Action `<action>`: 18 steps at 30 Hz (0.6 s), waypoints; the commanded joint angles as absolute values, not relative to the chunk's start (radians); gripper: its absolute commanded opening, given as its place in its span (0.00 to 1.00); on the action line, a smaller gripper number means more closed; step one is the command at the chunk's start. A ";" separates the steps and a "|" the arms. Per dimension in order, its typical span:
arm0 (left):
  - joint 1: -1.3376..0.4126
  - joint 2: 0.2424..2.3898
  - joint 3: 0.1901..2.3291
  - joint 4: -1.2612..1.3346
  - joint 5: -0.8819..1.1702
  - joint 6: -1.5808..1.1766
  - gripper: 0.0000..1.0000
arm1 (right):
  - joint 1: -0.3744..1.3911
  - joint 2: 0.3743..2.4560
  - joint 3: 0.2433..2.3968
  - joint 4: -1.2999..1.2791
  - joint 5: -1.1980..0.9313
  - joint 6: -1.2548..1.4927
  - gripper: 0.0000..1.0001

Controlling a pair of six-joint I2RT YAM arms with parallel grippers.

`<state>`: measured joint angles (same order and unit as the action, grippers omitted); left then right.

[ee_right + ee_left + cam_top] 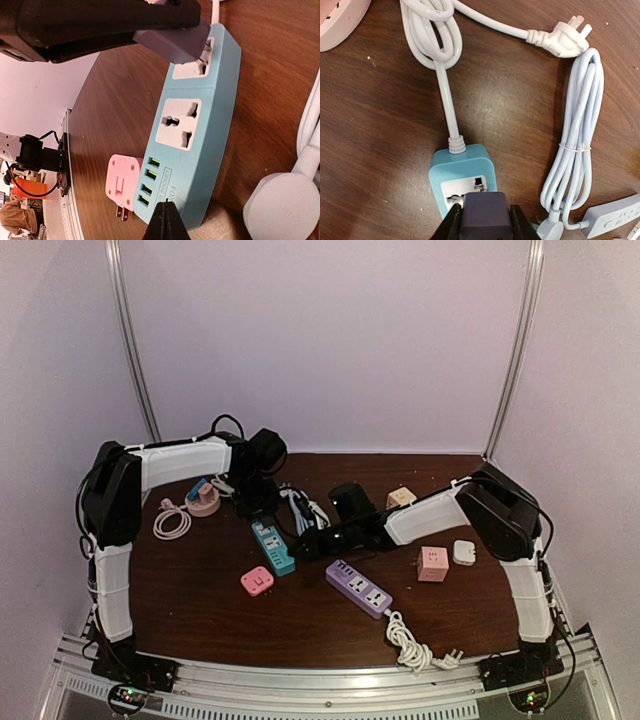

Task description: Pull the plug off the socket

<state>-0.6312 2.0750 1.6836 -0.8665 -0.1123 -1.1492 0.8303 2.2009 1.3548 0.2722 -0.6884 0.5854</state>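
Two grippers are meeting on a long teal plastic power strip (272, 546) lying on the dark wooden counter (200, 610).
The left wrist view is showing the left gripper (484, 226) clamping a dark grey block-shaped plug (484, 212) at the strip's cable-end socket. The right wrist view is showing the plug's end meeting that socket's face. There the right gripper (166, 222), fingers pressed together, is touching the strip's USB end beside a pink square adapter (122, 187).

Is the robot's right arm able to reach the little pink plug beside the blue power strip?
Probably yes. The pink plug lies uncovered right beside the right gripper, which sits shut at the end of the blue power strip. It would have to open first.
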 commanded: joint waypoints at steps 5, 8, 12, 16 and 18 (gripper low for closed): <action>-0.628 2.019 1.734 -0.911 -0.165 -1.088 0.20 | 0.820 2.166 1.374 0.287 -0.672 0.594 0.03; -0.611 1.960 1.706 -0.914 -0.212 -1.046 0.20 | 0.814 2.127 1.356 0.252 -0.617 0.564 0.05; -0.577 1.877 1.592 -0.918 -0.297 -0.984 0.20 | 0.808 2.061 1.346 0.170 -0.513 0.496 0.08; -0.547 1.795 1.445 -0.946 -0.428 -0.949 0.20 | 0.807 1.995 1.342 0.090 -0.391 0.431 0.12; -0.538 1.765 1.383 -0.990 -0.515 -0.957 0.21 | 0.807 1.968 1.342 0.058 -0.337 0.403 0.14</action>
<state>-0.5602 1.8137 1.4876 -0.9115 -0.3218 -0.9970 0.8120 2.0491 1.3540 0.1398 -0.4923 0.4908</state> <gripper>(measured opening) 0.296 0.130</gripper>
